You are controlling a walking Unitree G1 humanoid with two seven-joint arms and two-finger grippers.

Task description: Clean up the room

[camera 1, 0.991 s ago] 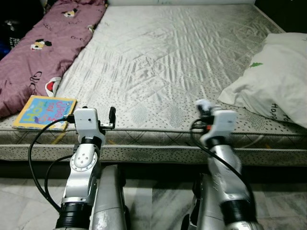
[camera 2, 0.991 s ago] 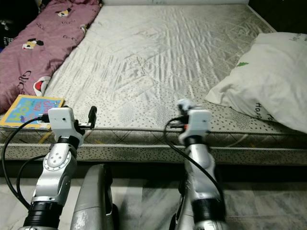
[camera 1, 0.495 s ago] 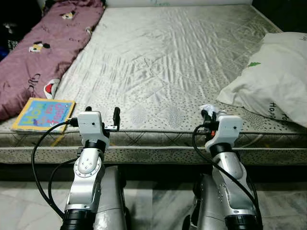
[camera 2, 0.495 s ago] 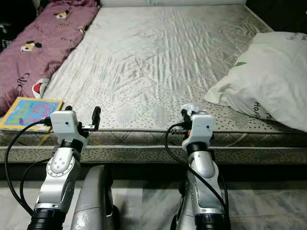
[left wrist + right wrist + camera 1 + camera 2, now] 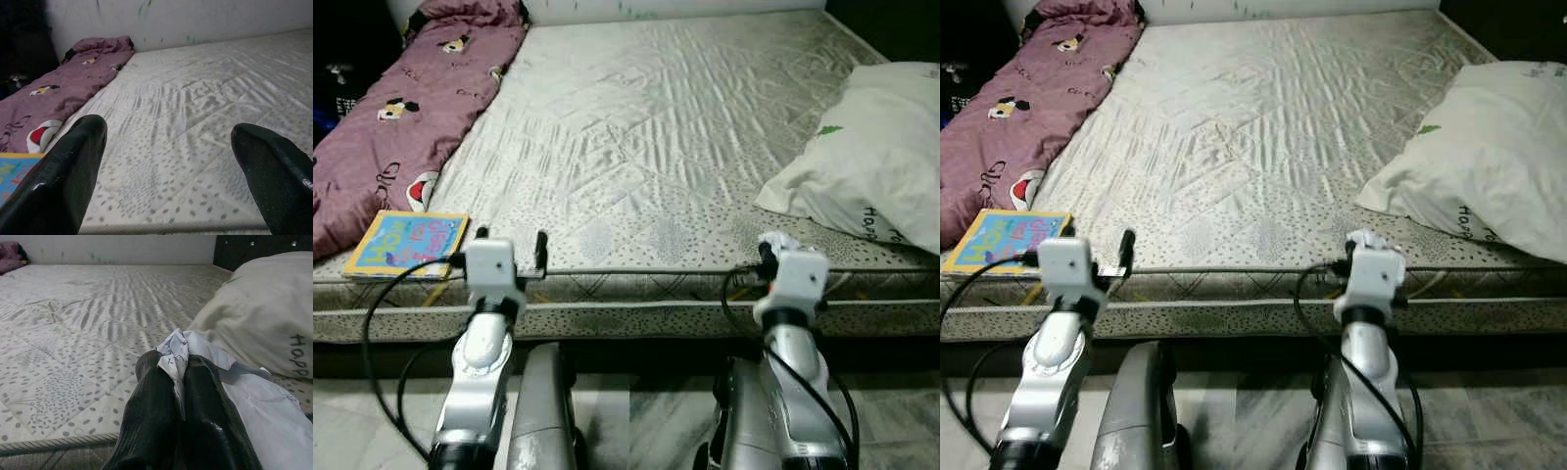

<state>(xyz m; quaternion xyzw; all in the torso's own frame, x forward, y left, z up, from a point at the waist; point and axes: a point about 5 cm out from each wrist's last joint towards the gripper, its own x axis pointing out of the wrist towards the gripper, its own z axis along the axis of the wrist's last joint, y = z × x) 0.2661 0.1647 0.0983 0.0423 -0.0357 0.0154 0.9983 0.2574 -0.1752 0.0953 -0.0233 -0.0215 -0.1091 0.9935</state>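
Note:
My right gripper (image 5: 773, 242) is shut on a crumpled white paper (image 5: 195, 348), held at the bed's front edge just short of the white pillow (image 5: 876, 157). In the right wrist view its fingers (image 5: 156, 416) press together with the paper sticking out between and beside them. The left gripper (image 5: 511, 241) stands open with nothing in it over the mattress's (image 5: 646, 127) front edge, its fingertips (image 5: 68, 171) wide apart. A colourful children's book (image 5: 406, 243) lies on the front left corner of the bed, a little left of the left gripper.
A purple cartoon-print blanket (image 5: 401, 108) lies bunched along the bed's left side. The pillow takes up the right side. Grey tiled floor (image 5: 636, 421) runs beneath me in front of the bed frame. A dark area lies beyond the bed at far left.
My right gripper has drawn to the right and back towards me with the paper still in it. The left arm has barely shifted. The view has tilted slightly.

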